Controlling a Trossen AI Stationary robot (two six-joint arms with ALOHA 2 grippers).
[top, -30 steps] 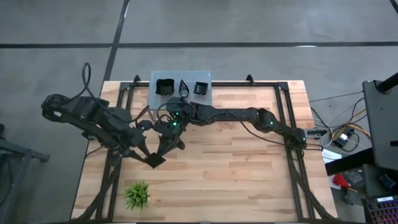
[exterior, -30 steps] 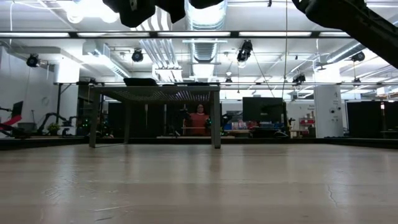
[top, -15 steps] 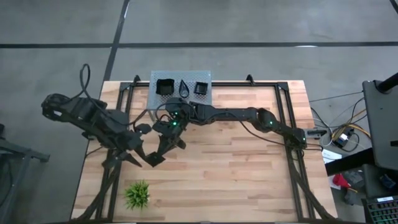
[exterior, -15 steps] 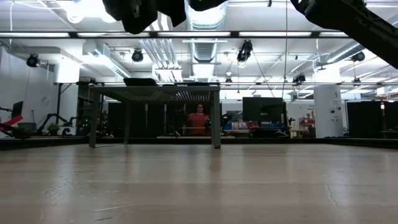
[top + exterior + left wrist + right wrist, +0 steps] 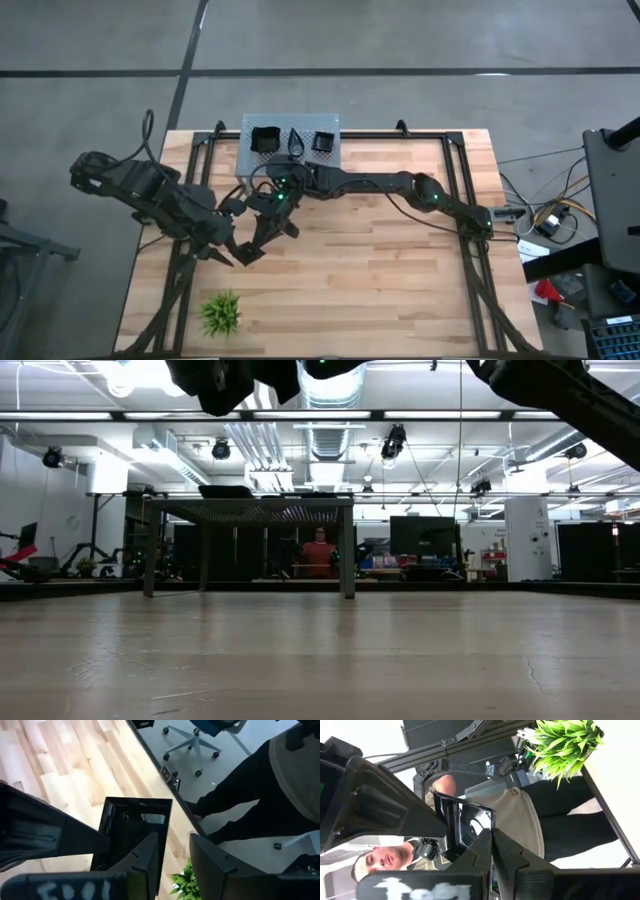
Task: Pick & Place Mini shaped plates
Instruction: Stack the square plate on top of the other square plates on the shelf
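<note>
Right gripper [image 5: 256, 244], high view: I read its fingers as closed on the rim of a small glossy black square plate [image 5: 246, 258], held in the air above the left-centre of the pale wooden plank table [image 5: 400, 280]. The left gripper [image 5: 233, 254] meets the plate from the opposite side. To the right, most of the planks lie open as far as the black frame rail. A spiky green plant [image 5: 221, 313] stands near the front-left edge, apart from both arms. At the far edge, a grey perforated metal platform [image 5: 290, 128] carries two more black square dishes [image 5: 265, 139] and one teardrop dish [image 5: 296, 141].

Low view: bare boards run from edge to edge. The arms show only as dark shapes along the top.

Left wrist view: my own two fingers stand apart. One crosses the plate's face, and the table shows between the plate's edge and the other.

Right wrist view: the fingers pinch the plate's edge.
</note>
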